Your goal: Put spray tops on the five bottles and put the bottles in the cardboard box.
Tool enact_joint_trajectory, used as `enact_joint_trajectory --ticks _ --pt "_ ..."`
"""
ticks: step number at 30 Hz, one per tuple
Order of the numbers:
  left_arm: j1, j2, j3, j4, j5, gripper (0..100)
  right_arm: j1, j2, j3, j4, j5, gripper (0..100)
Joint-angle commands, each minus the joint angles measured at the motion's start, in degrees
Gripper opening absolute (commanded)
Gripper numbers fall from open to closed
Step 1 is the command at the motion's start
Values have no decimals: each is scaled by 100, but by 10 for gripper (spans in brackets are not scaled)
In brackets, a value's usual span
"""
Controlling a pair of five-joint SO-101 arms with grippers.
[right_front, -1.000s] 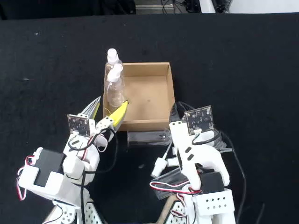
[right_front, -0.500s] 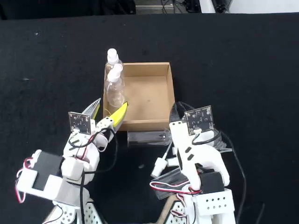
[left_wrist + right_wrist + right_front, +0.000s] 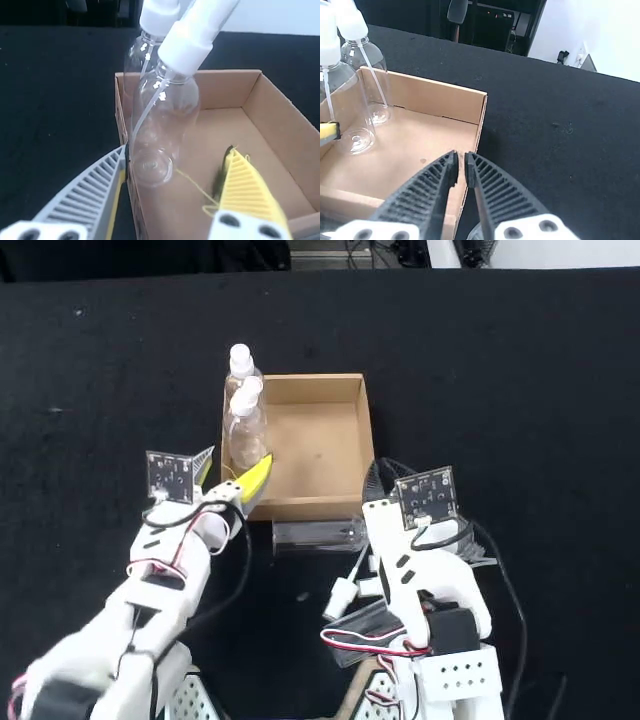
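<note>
The cardboard box (image 3: 345,502) sits mid-table. Two clear bottles with white spray tops stand inside along its left wall, the nearer bottle (image 3: 246,428) (image 3: 165,125) (image 3: 345,112) upright and the farther bottle (image 3: 242,370) (image 3: 147,45) (image 3: 370,75) behind it. My left gripper (image 3: 226,477) (image 3: 165,197) is open astride that wall, with the yellow finger (image 3: 245,190) inside the box and the grey finger (image 3: 85,195) outside. The nearer bottle's base is just ahead of its tips. A third clear bottle (image 3: 318,535) lies on the table before the box. My right gripper (image 3: 460,167) is shut on nothing above the box's near right corner.
The right arm's body (image 3: 430,580) and its cables occupy the table's near right. A small white piece (image 3: 342,595) lies beside them. Black tabletop (image 3: 520,390) stretches wide to the right of the box and beyond it.
The left arm has changed its pose, turning its open gripper a little beside the bottles. The right arm and the bottles have stayed put.
</note>
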Motion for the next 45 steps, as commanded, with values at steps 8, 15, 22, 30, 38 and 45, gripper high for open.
enact_joint_trajectory --ticks 8,15,22,30,38,45 --pt "-154 -3051 -92 3103 18 245 88 -110 -13 -193 44 12" --pt "-163 -4457 -31 4545 0 249 70 -110 -22 -193 26 12" --pt "-13 -5565 -40 5653 -1952 246 88 -110 -22 -193 35 12" --pt "840 -6031 -1103 7736 -2356 248 105 -110 -57 -176 18 12" --pt "1930 -4308 -2510 8941 -3341 250 1248 -110 -382 -193 -624 12" --pt "2615 -2171 -3398 9020 -4070 246 2303 -110 -602 -193 -1468 12"
